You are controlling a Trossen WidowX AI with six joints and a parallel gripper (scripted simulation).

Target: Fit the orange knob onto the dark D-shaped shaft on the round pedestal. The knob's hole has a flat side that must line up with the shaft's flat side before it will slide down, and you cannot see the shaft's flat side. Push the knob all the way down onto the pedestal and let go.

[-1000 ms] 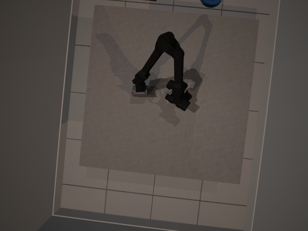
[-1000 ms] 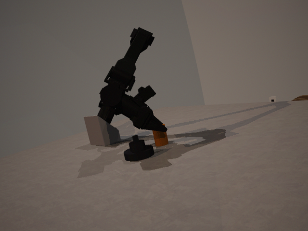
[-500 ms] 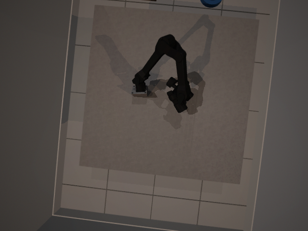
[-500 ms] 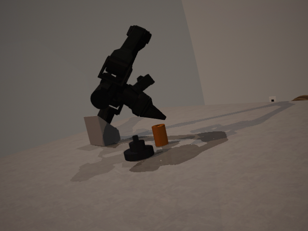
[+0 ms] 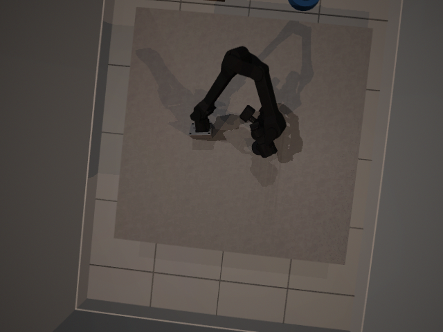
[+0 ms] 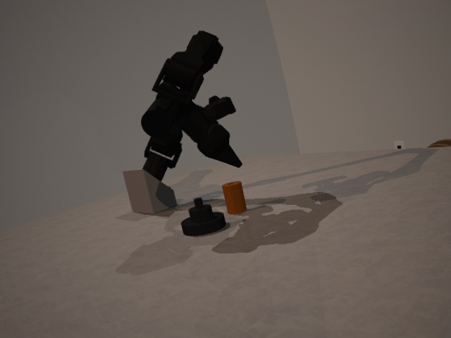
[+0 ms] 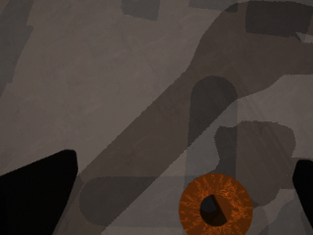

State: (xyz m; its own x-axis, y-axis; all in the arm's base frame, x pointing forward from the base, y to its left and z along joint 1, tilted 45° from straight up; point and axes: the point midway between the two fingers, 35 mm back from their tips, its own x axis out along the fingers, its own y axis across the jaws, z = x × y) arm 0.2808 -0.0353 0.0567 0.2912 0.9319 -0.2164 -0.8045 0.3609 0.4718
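The orange knob (image 6: 234, 198) (image 7: 240, 208) stands upright on the table beside the round pedestal. In the wrist view its top shows a D-shaped hole, its flat side on the right, slanting from upper left to lower right. The dark round pedestal (image 6: 185, 227) bears an upright dark shaft (image 6: 197, 203) with nothing on it; the shaft's flat side cannot be made out. My gripper (image 6: 239, 165) (image 7: 187, 165) is open and empty, above the knob. The knob is low in the wrist view, between the fingers' sides but nearer the right finger. The arm hides the knob in the top view.
The arm's base stands on a pale block (image 5: 200, 134) (image 6: 138, 191), behind and left of the pedestal in the exterior view. A blue round object (image 5: 303, 4) is at the top edge of the top view, beyond the mat (image 5: 214, 214). A small white box (image 6: 399, 144) is far off.
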